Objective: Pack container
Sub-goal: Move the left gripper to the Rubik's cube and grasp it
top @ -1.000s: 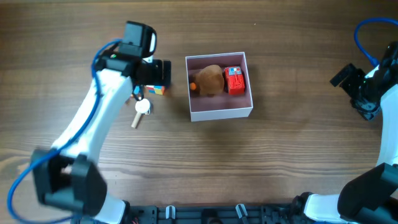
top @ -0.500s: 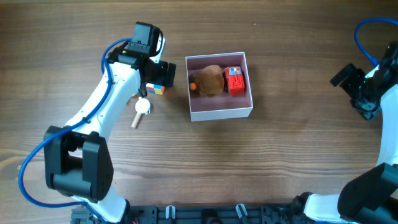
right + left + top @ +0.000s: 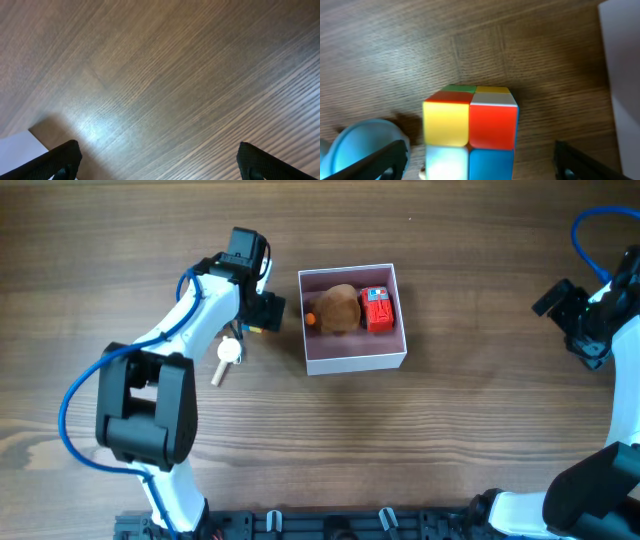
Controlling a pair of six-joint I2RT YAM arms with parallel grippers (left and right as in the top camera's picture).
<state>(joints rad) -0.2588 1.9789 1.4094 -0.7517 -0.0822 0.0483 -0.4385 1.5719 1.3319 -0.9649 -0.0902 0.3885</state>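
Observation:
The container (image 3: 355,354), a square white box with a pink inside, sits mid-table and holds a brown plush toy (image 3: 337,308) and a red toy (image 3: 377,309). A multicoloured cube (image 3: 469,125) lies on the table left of the box; in the overhead view it is mostly hidden under my left gripper (image 3: 262,313). My left gripper (image 3: 479,160) is open, its fingers wide on either side of the cube, not touching it. My right gripper (image 3: 159,162) is open and empty over bare wood at the far right (image 3: 582,330).
A small cream and wood toy (image 3: 226,358) lies below the left gripper, with a pale blue part (image 3: 362,147) beside the cube. The box's white wall (image 3: 625,75) shows at the right of the left wrist view.
My left gripper has moved down, settling over the cube and covering it in the overhead view. The right arm has not moved.

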